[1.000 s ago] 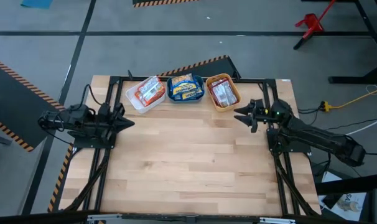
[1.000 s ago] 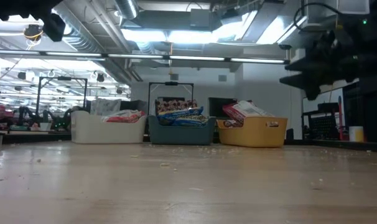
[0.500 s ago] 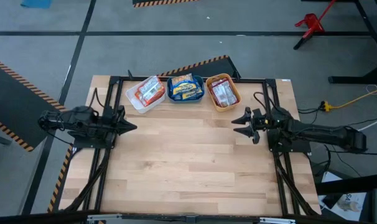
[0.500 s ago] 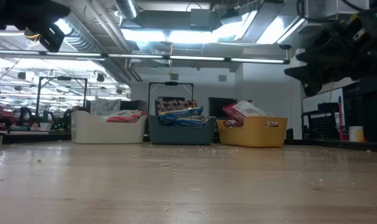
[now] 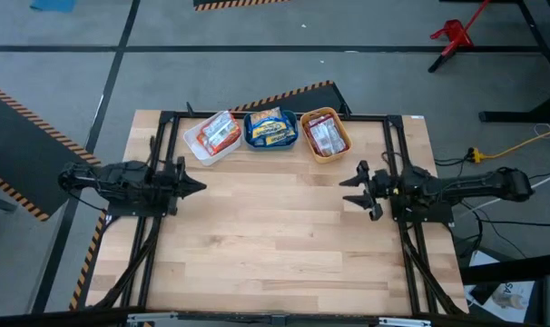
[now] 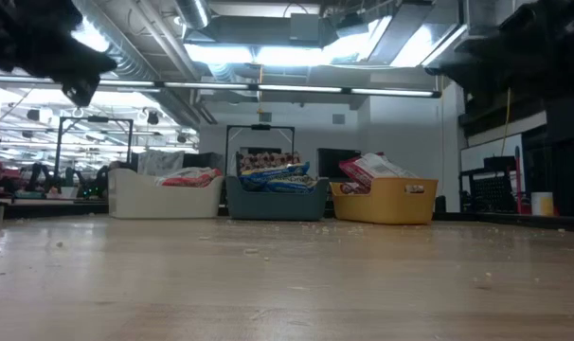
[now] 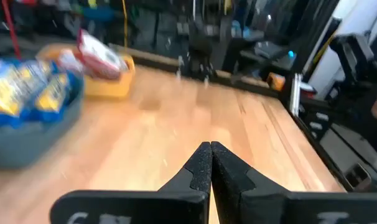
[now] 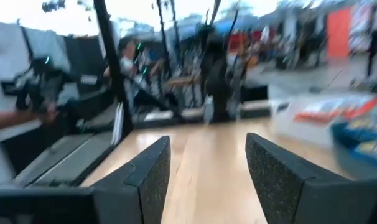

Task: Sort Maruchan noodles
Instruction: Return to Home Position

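Observation:
The Maruchan noodle packets lie in three bins at the table's far edge: orange-red ones in the white bin (image 5: 211,136), blue-yellow ones in the teal bin (image 5: 270,129), red-maroon ones in the orange bin (image 5: 326,133). My left gripper (image 5: 201,186) hovers over the table's left side, shut and empty, fingertips together in the left wrist view (image 7: 209,149). My right gripper (image 5: 349,190) hovers over the right side, open and empty, its fingers standing wide apart in the right wrist view (image 8: 207,162). Both point toward the table's middle.
Bare wooden tabletop (image 5: 275,236) stretches between and in front of the two grippers. Black frame rails (image 5: 157,145) run along the left, right and far sides. The low view shows the three bins (image 6: 275,197) in a row at the far edge.
My right arm has swung from near the orange bin toward the table's near edge and drawn back level over the right side. My left arm has shifted slightly toward the table's middle and lowered. No packet or bin has moved.

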`<state>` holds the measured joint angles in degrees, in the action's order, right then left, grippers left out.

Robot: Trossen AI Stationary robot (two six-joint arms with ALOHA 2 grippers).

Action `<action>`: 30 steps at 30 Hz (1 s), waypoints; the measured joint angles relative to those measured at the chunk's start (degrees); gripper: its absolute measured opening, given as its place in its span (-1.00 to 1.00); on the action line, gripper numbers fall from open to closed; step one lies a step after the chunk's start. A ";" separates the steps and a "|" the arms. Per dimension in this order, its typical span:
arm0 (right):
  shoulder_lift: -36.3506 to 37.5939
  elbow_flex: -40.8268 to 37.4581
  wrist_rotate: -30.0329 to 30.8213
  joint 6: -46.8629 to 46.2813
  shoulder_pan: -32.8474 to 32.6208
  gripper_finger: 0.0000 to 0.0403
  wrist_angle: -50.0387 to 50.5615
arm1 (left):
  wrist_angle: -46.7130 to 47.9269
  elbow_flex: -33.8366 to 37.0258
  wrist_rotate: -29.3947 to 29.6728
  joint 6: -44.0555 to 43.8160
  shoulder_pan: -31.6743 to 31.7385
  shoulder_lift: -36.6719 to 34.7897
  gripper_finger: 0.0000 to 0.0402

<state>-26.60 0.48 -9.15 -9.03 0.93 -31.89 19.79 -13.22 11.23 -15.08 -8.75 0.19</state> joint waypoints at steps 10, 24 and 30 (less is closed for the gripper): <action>8.48 20.88 -3.66 0.99 5.50 -0.03 35.62 | 0.21 -1.61 -1.65 -0.62 0.00 -0.02 -1.00; 26.18 12.13 2.05 4.69 5.86 -0.03 47.97 | 2.67 -2.18 -1.93 0.27 -0.02 -0.02 -1.00; 25.20 4.36 0.96 7.49 5.86 -0.03 43.48 | 0.42 2.35 5.91 0.40 -0.02 -0.02 -1.00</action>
<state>-1.39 4.84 -8.19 -1.54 6.79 11.59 20.21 -10.86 17.13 -14.68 -8.78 0.16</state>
